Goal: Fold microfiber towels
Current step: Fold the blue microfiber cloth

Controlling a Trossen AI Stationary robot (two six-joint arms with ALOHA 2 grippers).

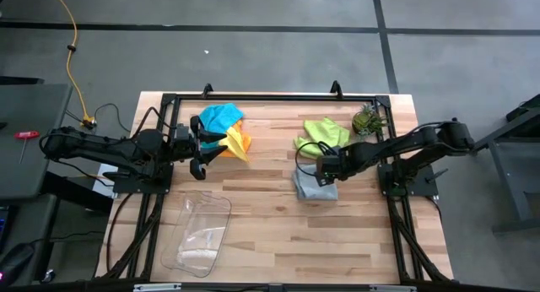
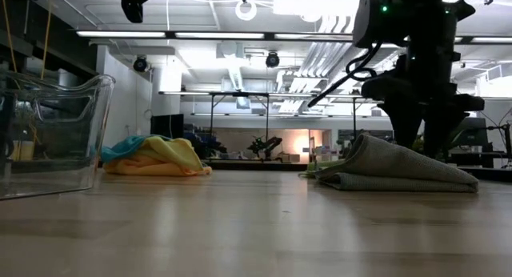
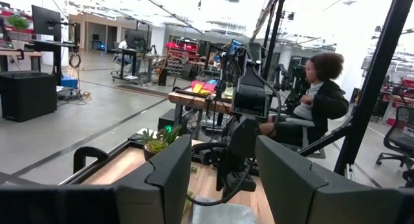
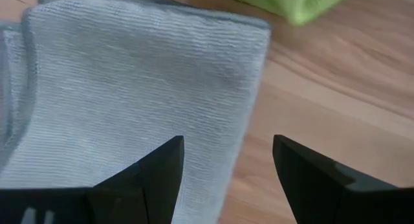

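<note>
Right gripper, jaws spread and empty, directly above grey towel's edge; left arm well apart.

We see bright ceiling strip lights flaring white in the low view. Their glare sheens the bench, whose near edge blurs.

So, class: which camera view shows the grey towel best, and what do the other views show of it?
The right wrist view: the grey towel fills it, weave and folded edge clear. The high view shows it small, partly under the right gripper. The low view shows it side-on. The left wrist view barely catches it.
</note>
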